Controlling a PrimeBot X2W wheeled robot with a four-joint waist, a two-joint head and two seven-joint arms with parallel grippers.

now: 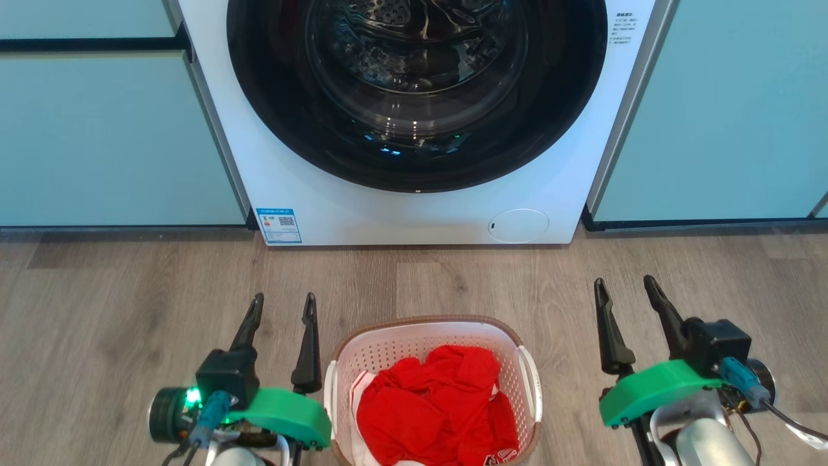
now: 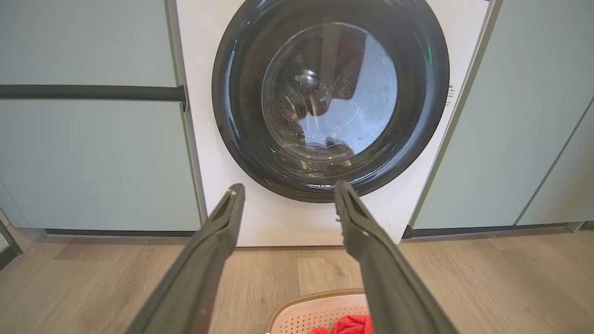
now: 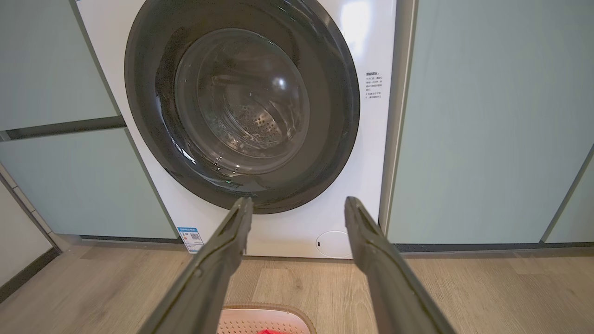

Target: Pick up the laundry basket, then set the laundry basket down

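The laundry basket point(image 1: 388, 349) stands upright on the wood-look floor point(image 1: 129, 310), opening upward, directly in front of the washer point(image 1: 323, 194) but well apart from it, with bare boards between. In the head view its rounded far end points toward the washer's dark round door point(image 1: 414, 97), and its two white side handles, one at point(image 1: 331, 388) and one at point(image 1: 532, 382), face out to the left and right. The near end is cut off by the bottom edge of that view, so whether its long axis runs toward the washer or across cannot be told for sure. A crumpled red garment point(image 1: 440, 401) lies inside, over something white, below the brown rim. The left gripper point(image 1: 284, 299) hangs just beside the basket's left side, its inner finger close to the left handle but not touching it, fingers spread apart and holding nothing. The right gripper point(image 1: 624, 281) sits farther off to the basket's right, also with its fingers spread and nothing between them. Both point forward at the washer. Pale blue-green cabinet fronts point(image 1: 97, 129) flank the washer on either side.
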